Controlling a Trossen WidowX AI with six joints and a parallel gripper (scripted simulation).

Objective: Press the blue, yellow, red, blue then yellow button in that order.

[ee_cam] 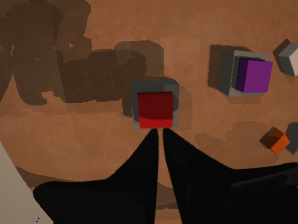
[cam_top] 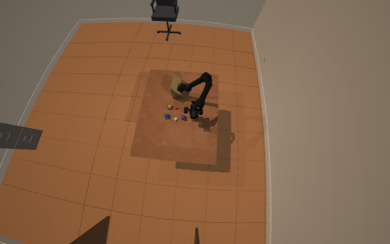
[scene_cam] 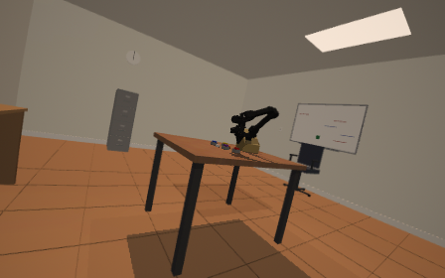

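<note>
In the wrist view the red button (ee_cam: 156, 106) sits in its grey housing right in front of my gripper (ee_cam: 160, 131), whose fingers are shut together with nothing between them. Their tips reach the button's near edge. I cannot tell whether they touch it. In the overhead view the gripper (cam_top: 192, 111) hangs at the right end of the group of buttons and hides the red one. The yellow button (cam_top: 170, 106) and the blue button (cam_top: 167, 116) lie to its left.
A purple button (ee_cam: 253, 75) (cam_top: 184, 118) stands just beside the red one. A small orange block (ee_cam: 276, 140) (cam_top: 176, 107) and a white block (ee_cam: 290, 58) (cam_top: 176, 118) lie nearby. The arm's tan base (cam_top: 176, 87) stands at the back of the wooden table (cam_top: 174, 144) (scene_cam: 199, 151).
</note>
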